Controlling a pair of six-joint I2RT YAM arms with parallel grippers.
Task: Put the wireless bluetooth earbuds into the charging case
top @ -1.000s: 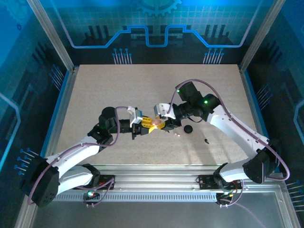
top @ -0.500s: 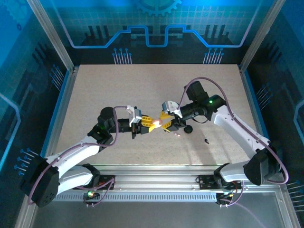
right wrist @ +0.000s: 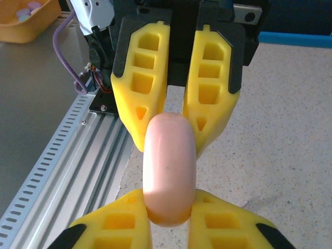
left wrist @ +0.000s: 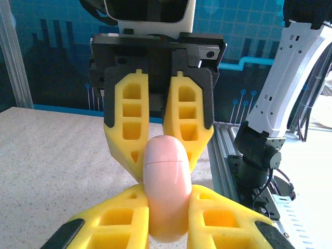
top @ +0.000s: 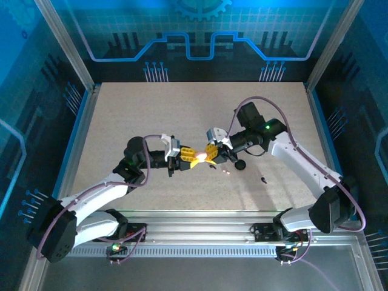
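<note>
Charging case (top: 199, 156), pink, seam apparently shut, hangs over the centre of the table (top: 121, 121). Left gripper (top: 185, 159) clamps its left end and right gripper (top: 211, 153) clamps its right end. Black round piece (top: 240, 164) lies just right of them. Whitish earbud (top: 227, 172) and black earbud (top: 264, 179) lie loose, nearer. Judgement: nothing inserted yet; case must be opened and buds loaded.
</note>
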